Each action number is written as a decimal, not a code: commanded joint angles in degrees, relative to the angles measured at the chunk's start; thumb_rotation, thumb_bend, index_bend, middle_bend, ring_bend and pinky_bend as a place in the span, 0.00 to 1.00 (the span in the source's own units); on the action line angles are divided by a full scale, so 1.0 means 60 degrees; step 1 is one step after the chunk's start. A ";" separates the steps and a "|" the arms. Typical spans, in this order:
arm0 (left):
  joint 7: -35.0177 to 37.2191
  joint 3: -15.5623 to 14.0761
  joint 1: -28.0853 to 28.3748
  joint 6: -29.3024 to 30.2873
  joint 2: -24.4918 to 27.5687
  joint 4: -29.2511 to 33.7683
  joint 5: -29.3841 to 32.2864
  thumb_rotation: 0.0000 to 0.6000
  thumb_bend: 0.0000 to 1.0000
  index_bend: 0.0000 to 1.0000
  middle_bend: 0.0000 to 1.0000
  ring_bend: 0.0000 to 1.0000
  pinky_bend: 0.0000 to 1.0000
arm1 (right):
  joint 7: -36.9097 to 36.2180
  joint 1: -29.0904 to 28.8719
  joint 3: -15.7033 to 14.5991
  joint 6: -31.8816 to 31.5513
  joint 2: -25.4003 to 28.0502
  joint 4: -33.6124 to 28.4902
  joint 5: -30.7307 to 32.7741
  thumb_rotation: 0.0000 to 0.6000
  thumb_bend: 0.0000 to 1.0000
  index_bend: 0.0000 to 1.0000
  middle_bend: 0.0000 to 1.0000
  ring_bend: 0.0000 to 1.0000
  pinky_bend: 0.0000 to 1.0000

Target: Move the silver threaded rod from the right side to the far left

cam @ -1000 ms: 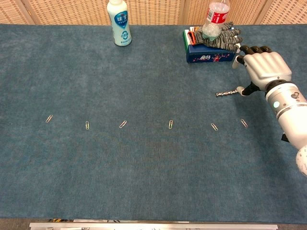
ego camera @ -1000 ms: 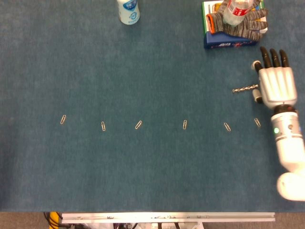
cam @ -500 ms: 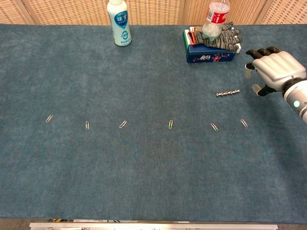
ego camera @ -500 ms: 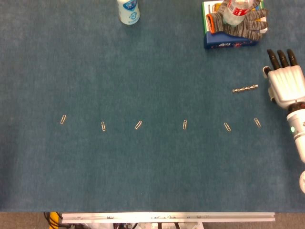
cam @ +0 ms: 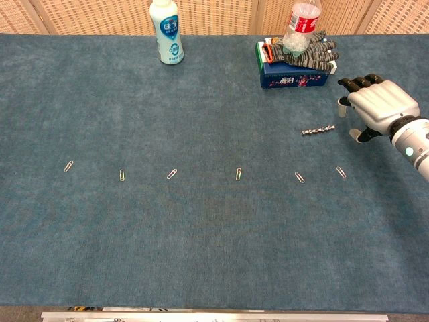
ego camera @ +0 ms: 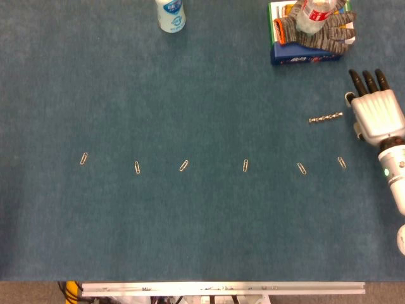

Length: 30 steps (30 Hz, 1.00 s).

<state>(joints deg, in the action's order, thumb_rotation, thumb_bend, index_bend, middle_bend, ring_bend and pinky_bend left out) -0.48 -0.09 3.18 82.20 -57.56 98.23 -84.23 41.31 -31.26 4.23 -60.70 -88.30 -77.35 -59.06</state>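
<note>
The silver threaded rod [ego camera: 326,118] [cam: 318,131] lies flat on the blue cloth at the right side of the table. My right hand [ego camera: 376,111] [cam: 379,107] hovers just to the right of the rod, apart from it, with its fingers stretched out and nothing in it. No part of my left hand shows in either view.
A row of several paper clips [ego camera: 245,165] crosses the table's middle. A white bottle [ego camera: 171,14] stands at the back. At the back right a blue box [ego camera: 304,54] carries a grey glove [ego camera: 319,31] and a clear bottle [cam: 298,30].
One second ago the right hand's thumb was at the rod's right end. The hand drew away to the right, then edged back toward the rod. The rod stayed put.
</note>
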 commanded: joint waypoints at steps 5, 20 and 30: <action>0.0015 -0.0010 -0.0004 0.0003 0.0019 0.0024 -0.0018 1.00 0.45 0.49 0.43 0.27 0.31 | 0.0005 -0.0045 0.0090 -0.0119 -0.0146 0.0081 -0.0064 1.00 0.20 0.38 0.00 0.00 0.00; 0.0071 0.0012 -0.0007 -0.0006 0.0069 0.0034 0.0036 1.00 0.45 0.49 0.43 0.27 0.31 | 0.0212 -0.0317 0.0305 0.0236 -0.0362 0.0282 0.0445 1.00 0.21 0.47 0.00 0.00 0.00; 0.0108 0.0015 -0.0021 0.0022 0.0104 0.0051 0.0027 1.00 0.45 0.49 0.43 0.27 0.31 | 0.0322 -0.0388 0.0285 0.0224 -0.0451 0.0350 0.0569 1.00 0.21 0.52 0.00 0.00 0.00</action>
<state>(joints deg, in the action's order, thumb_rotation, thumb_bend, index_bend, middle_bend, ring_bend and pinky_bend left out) 0.17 0.00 3.06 82.32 -56.94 98.54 -84.07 43.19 -33.57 5.97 -59.33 -90.95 -75.33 -55.69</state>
